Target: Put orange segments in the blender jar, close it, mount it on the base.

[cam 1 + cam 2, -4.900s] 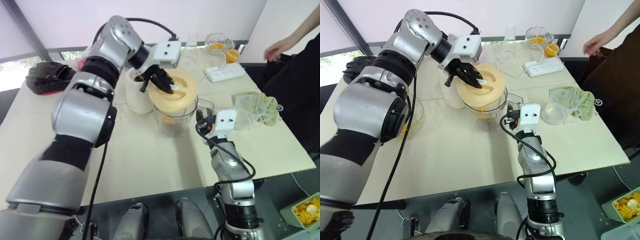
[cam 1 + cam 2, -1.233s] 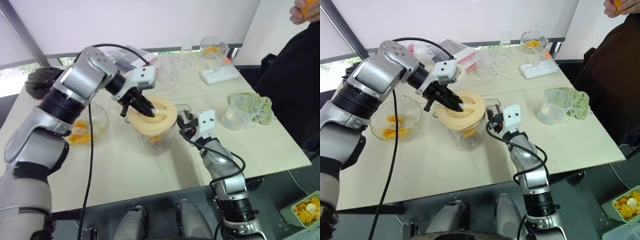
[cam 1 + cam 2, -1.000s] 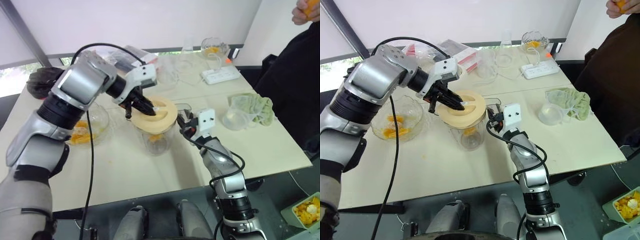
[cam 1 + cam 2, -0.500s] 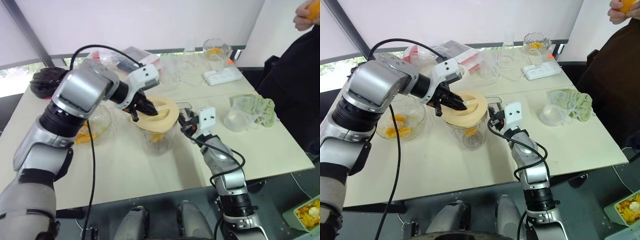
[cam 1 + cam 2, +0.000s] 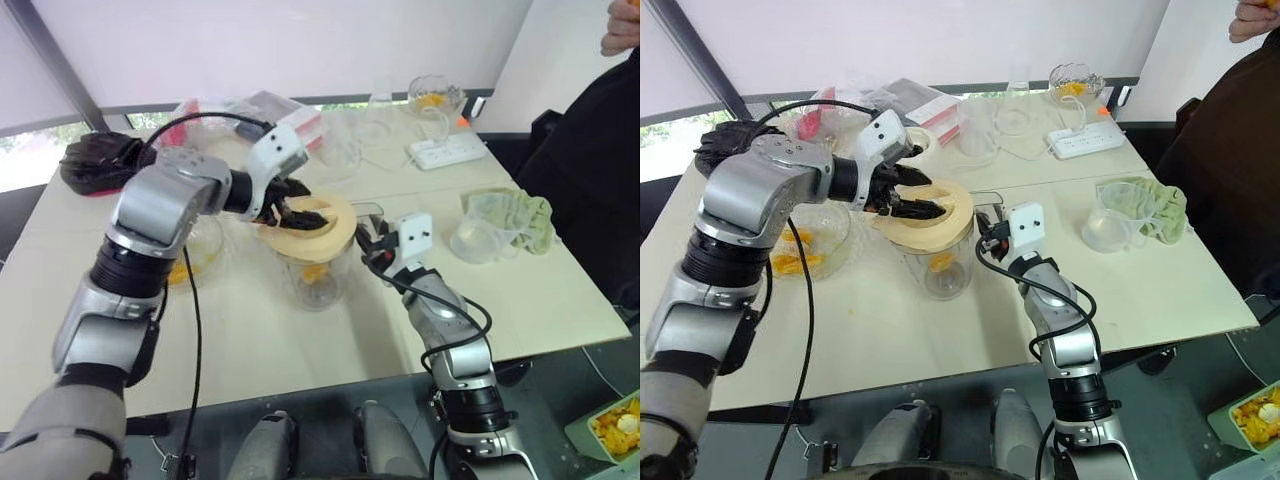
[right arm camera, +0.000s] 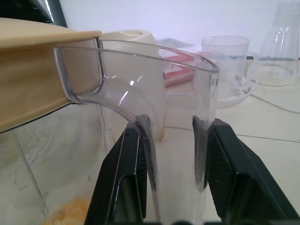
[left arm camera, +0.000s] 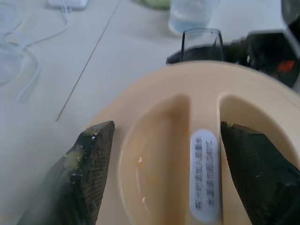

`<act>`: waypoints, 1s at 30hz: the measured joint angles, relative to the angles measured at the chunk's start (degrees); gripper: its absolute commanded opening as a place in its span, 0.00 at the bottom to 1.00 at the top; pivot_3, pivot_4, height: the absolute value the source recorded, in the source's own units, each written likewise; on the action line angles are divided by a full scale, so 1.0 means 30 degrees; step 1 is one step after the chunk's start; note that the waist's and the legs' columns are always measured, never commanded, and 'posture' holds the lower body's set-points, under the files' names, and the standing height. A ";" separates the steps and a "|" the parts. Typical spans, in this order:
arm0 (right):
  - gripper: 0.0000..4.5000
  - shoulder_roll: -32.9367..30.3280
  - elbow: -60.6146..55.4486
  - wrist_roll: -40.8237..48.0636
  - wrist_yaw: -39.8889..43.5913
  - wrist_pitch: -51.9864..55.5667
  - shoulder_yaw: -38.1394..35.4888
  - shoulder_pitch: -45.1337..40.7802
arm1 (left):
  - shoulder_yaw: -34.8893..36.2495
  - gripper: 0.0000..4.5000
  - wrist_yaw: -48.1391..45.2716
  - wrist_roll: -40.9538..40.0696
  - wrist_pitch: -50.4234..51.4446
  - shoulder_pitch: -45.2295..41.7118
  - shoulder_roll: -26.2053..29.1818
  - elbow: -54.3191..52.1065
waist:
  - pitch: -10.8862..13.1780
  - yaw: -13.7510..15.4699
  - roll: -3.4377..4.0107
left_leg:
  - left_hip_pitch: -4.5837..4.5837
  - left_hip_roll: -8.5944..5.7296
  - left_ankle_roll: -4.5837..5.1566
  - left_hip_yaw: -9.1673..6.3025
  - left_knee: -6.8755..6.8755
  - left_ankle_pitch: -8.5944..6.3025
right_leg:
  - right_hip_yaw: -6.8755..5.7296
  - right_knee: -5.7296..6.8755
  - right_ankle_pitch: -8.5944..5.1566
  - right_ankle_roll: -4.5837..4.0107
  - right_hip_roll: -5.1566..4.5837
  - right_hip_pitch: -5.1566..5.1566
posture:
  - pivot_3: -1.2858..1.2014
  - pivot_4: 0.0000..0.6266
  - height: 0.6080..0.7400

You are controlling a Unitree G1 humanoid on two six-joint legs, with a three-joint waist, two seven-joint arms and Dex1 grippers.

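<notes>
- Cream plastic lid [image 5: 312, 228] sits on top of the jar [image 5: 315, 282], directly under the left hand [image 5: 287, 210]. It looks a touch tilted from the right wrist view, so I'd say it is not yet locked.
- Left hand is open, with fingers [image 7: 91, 159] spread either side of the lid's centre ridge. If they close off-centre, they may slide off the smooth plastic and the lid won't turn.
- Right hand [image 6: 172, 140] is clamped on the clear handle [image 6: 161, 93], just beside the lid's rim. Pressing or twisting the lid puts torque through that one grip, so the jar could pivot or tip on the surface [image 5: 250, 330].
- Orange segments [image 5: 312, 272] lie low in the jar, below both hands. A tip now, with the lid loose, would spill them.
- Juice shows on the left fingertip, which makes a slip more likely.
- Base [image 5: 923, 143] stands just beyond the left hand. Lifting by the handle alone, the jar may swing and miss the mount.
</notes>
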 measured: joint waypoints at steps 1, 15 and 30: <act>0.33 -0.0012 0.0000 0.0000 0.0042 -0.0024 0.0021 0.0002 | 0.0743 0.81 0.0392 -0.0374 -0.0078 0.0005 -0.0432 0.0128 | 0.0001 -0.0013 -0.0001 | 0.0000 0.0000 -0.0005 0.0001 -0.0003 0.0002 | 0.0000 -0.0002 0.0000 0.0000 0.0001 -0.0004 | 0.52 0.24 1.00; 0.33 -0.0100 0.0001 0.0101 0.0024 0.0046 -0.0453 -0.0348 | 0.7084 0.81 0.2808 -0.2301 -0.6861 0.4970 -0.0359 -0.0765 | 0.0010 0.0016 -0.0003 | -0.0011 0.0009 -0.0121 0.0040 -0.0053 0.0063 | 0.0036 -0.0028 0.0004 -0.0005 -0.0013 -0.0040 | 0.52 0.24 1.00; 0.33 -0.2490 0.0185 0.1372 -0.1051 0.3078 -0.3582 -0.7521 | 0.7216 0.81 0.7176 -0.1479 -0.9994 1.7968 -0.2903 -0.7203 | 0.0038 0.0501 0.0015 | -0.0008 0.0021 -0.0021 0.0081 -0.0062 0.0004 | 0.0091 -0.0060 0.0007 -0.0017 -0.0029 -0.0037 | 0.52 0.24 1.00</act>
